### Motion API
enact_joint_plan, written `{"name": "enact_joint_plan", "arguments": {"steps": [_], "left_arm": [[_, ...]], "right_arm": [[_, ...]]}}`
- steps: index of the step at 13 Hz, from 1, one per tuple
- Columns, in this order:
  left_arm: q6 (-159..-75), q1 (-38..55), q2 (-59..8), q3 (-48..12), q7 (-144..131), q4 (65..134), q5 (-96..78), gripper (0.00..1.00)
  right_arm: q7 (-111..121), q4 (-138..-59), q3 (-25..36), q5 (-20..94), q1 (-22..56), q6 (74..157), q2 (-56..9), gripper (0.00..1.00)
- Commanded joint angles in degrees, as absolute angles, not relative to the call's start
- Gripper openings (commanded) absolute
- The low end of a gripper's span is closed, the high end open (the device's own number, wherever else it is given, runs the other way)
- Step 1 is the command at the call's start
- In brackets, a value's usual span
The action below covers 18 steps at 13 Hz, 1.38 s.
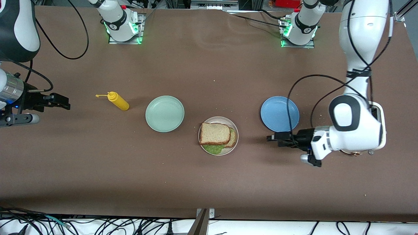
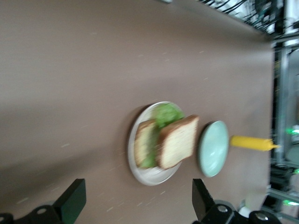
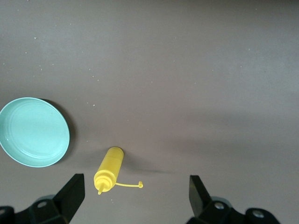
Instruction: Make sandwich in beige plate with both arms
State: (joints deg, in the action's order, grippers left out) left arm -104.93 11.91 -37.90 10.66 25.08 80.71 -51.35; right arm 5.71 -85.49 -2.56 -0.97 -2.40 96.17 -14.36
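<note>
The beige plate [image 1: 219, 119] sits mid-table and holds the sandwich: a top bread slice [image 1: 214, 133] lies skewed over a lower slice [image 1: 233, 139], with green lettuce [image 1: 215, 149] showing at the edge nearer the front camera. My left gripper [image 1: 272, 137] is open and empty, well above the table beside the plate toward the left arm's end. In the left wrist view the plate [image 2: 150, 178], bread [image 2: 177, 142] and lettuce [image 2: 168, 113] lie ahead of the open left gripper [image 2: 138, 205]. My right gripper [image 1: 63, 103] is open and empty at the right arm's end.
A mint-green plate [image 1: 165, 113] and a lying yellow squeeze bottle [image 1: 118, 101] are toward the right arm's end. A blue plate [image 1: 280, 113] lies by the left gripper. The right wrist view shows the bottle [image 3: 108, 170] and the mint-green plate [image 3: 32, 132] ahead of the right gripper [image 3: 135, 196].
</note>
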Motion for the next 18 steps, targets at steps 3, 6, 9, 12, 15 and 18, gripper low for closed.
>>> {"name": "enact_joint_plan", "arguments": {"steps": [3,6,9,12,15,18], "left_arm": [[-98.72,9.49,-29.55,10.81,16.64,81.21,-27.04,1.00],[-92.66,9.49,-24.27,10.72,11.00,81.12,-13.66,1.00],[-86.07,9.41,-20.23,10.81,9.76,81.12,-6.08,1.00],[-82.45,9.32,-18.02,12.39,7.92,81.12,-5.89,1.00],[-79.55,9.05,-16.70,14.40,7.12,81.12,-5.80,1.00],[-78.31,8.96,-16.70,16.34,7.21,81.04,-5.80,1.00]], "right_arm": [[6.94,-87.54,-2.81,-0.88,-2.90,96.24,-12.39,0.99],[6.94,-87.54,-2.81,-0.88,-2.90,96.24,-12.39,0.99],[7.12,-87.54,-2.72,-0.88,-2.90,96.24,-12.39,0.99],[7.03,-87.54,-2.81,-0.88,-2.90,96.24,-12.39,0.99],[7.03,-87.54,-2.81,-0.88,-2.90,96.24,-12.39,0.99],[7.03,-87.54,-2.81,-0.88,-2.90,96.24,-12.39,0.99]]}}
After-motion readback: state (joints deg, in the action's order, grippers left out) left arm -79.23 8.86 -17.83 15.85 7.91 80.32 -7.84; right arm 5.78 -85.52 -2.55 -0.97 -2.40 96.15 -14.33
